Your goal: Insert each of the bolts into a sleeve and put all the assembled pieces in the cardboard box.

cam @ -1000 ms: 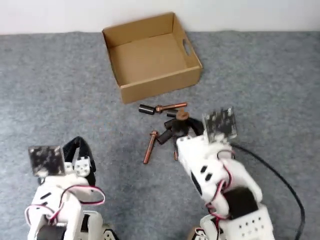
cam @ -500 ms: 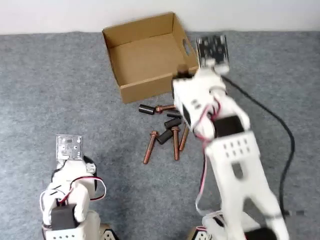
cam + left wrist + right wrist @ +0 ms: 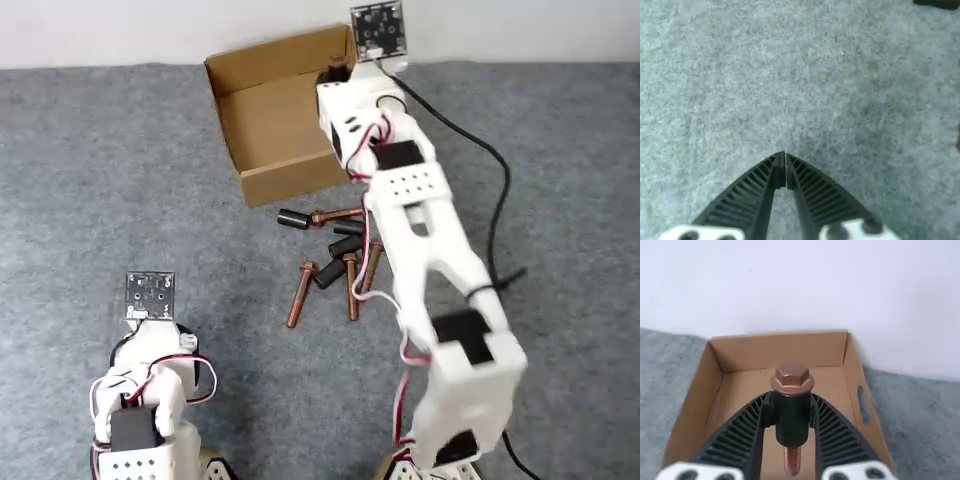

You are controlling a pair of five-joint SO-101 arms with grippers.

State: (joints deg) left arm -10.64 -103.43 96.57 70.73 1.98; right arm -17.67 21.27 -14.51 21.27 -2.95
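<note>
A: Where is the assembled piece (image 3: 791, 405)?

B: Clamped between the fingers of the right gripper (image 3: 790, 401); it is a copper bolt (image 3: 792, 381) run through a black sleeve (image 3: 791, 425); it hangs over the right side of the cardboard box (image 3: 777, 347), at the far end of the scene; I judge it clear of the box floor, though the height is hard to read.

A: Which way does it point?

B: Its long axis stands upright across the fingers; the hex head is on top; the threaded shank hangs down below the sleeve.

A: How will it handle?

B: Stiff metal, probably dense for its size, not fragile; the sleeve looks smooth, so a light grip might let it slip. The likelier trouble is the bolt sliding head-first out of the sleeve if the piece tips head-down, since the pads bear on the sleeve alone. The sleeve's middle, where it is held, seems the right place; a release low over the box floor would suit.

A: And the rest?

B: Nearer than the box, on the grey carpet (image 3: 120, 200), loose bolts (image 3: 298, 293) and loose sleeves (image 3: 330, 273) lie in a cluster; one bolt lies end to end with a sleeve just beside the box's near wall; whether it is inserted I cannot tell. The left gripper (image 3: 785, 169) sits near left, fingertips pressed together on nothing, over bare carpet.
</note>
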